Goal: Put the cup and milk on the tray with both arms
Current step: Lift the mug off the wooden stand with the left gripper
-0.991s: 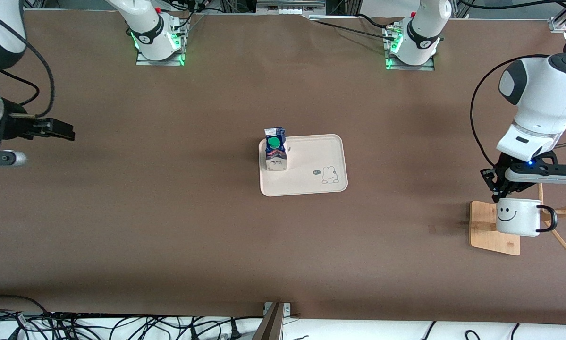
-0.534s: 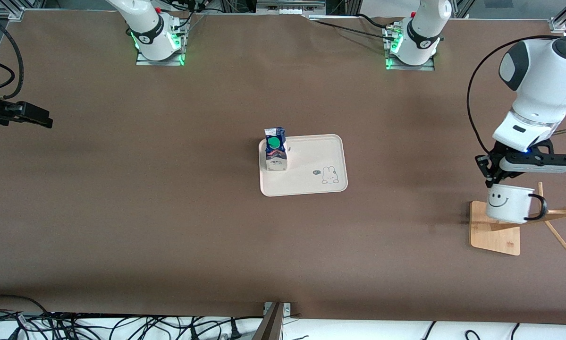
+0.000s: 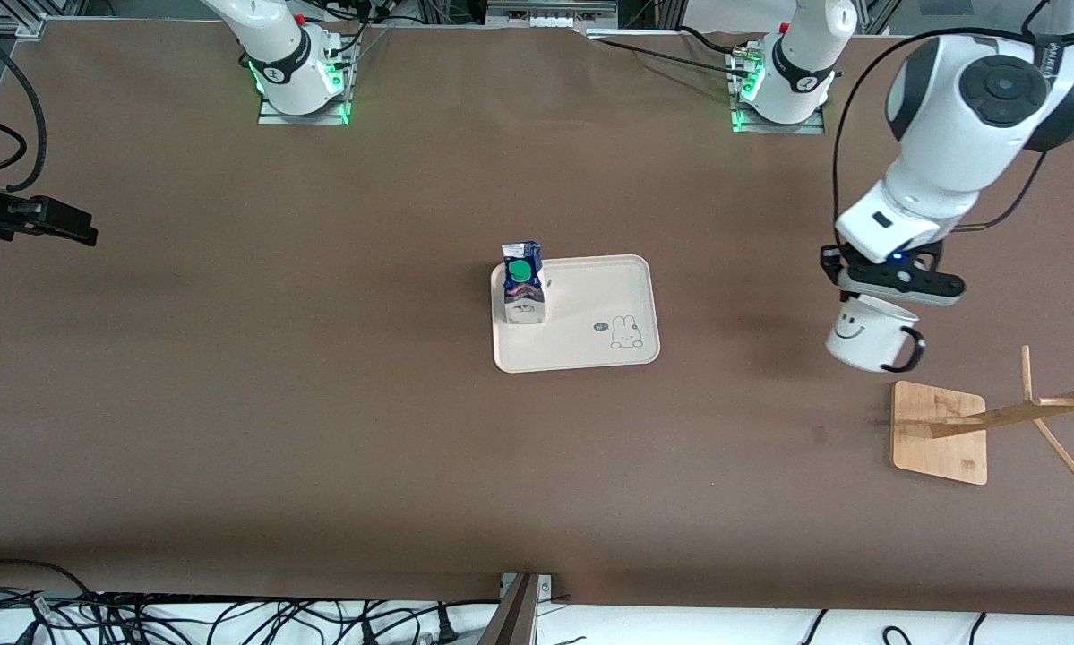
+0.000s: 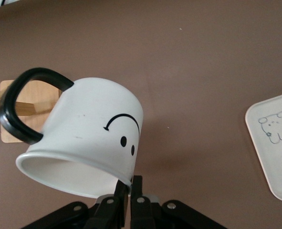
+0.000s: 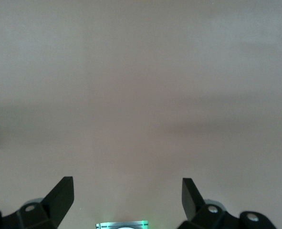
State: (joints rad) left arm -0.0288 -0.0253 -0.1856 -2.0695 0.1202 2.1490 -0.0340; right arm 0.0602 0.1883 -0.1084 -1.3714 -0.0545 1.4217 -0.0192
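My left gripper (image 3: 850, 296) is shut on the rim of the white smiley cup (image 3: 863, 333) and holds it tilted in the air over bare table between the tray and the wooden stand. In the left wrist view the cup (image 4: 90, 133) hangs from my pinched left gripper (image 4: 130, 187), black handle toward the stand. The blue and white milk carton (image 3: 523, 287) with its green cap stands upright on the cream tray (image 3: 604, 305), at the tray's end toward the right arm. My right gripper (image 3: 71, 226) is open and empty over bare table at the right arm's end; the right wrist view (image 5: 127, 191) shows mostly table.
A square wooden base (image 3: 940, 433) with slanted wooden pegs stands at the left arm's end, nearer the front camera than the cup. The tray's corner with the rabbit drawing (image 4: 274, 143) shows in the left wrist view. Cables lie along the table's near edge.
My left gripper has lifted the cup off the wooden stand's peg and carried it up and toward the tray. My right arm drew back toward its end of the table, then stopped.
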